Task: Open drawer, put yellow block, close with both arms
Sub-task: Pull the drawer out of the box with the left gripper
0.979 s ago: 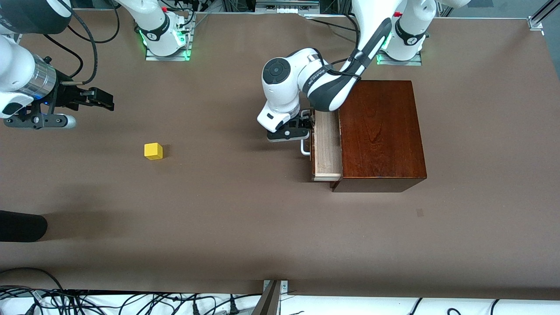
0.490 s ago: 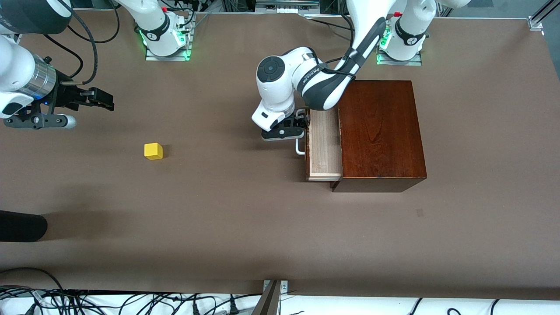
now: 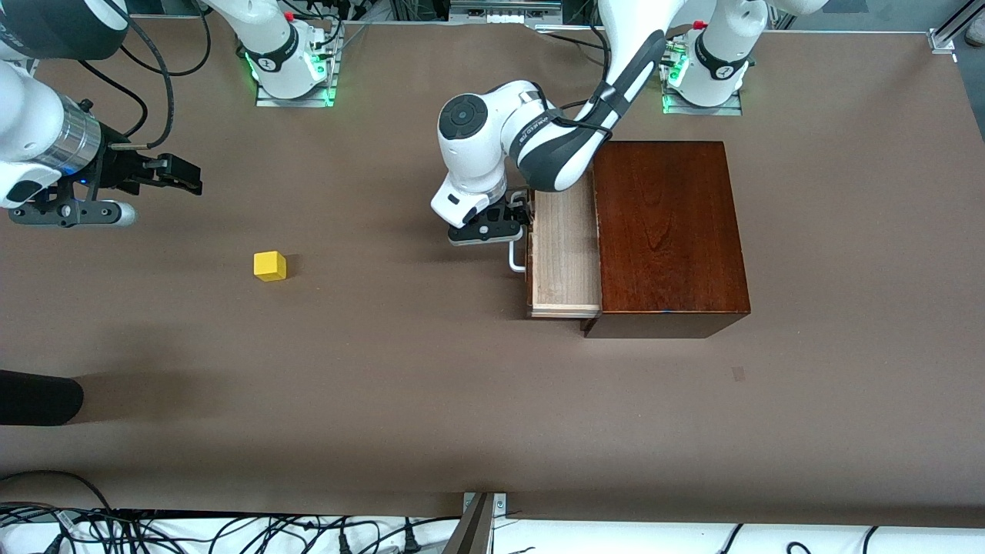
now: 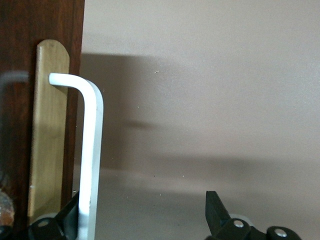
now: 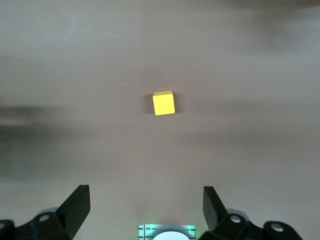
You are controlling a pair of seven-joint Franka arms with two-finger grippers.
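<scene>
The drawer (image 3: 565, 254) stands partly pulled out of the dark wooden box (image 3: 666, 231), with its pale tray showing. My left gripper (image 3: 514, 219) is at the white handle (image 3: 514, 260) and is open. In the left wrist view the handle bar (image 4: 92, 150) lies against the inside of one finger, in front of the dark drawer front (image 4: 20, 50). The other finger (image 4: 214, 207) stands well clear of the bar, so the left gripper (image 4: 141, 207) is hooked on it, not clamped. The yellow block (image 3: 270, 265) lies on the table toward the right arm's end. My right gripper (image 3: 185, 177) hangs open over the table, with the block (image 5: 163, 103) in sight beyond the right gripper (image 5: 146, 197).
A pale wooden plate (image 4: 47, 130) sits on the drawer front under the handle. A black object (image 3: 38, 396) juts in at the right arm's end of the table. The right arm's base (image 3: 292, 69) glows green. Cables (image 3: 231, 531) run along the near edge.
The drawer has slid farther out of the box toward the right arm's end, and my left gripper has moved with the handle. The right arm and the block have not moved.
</scene>
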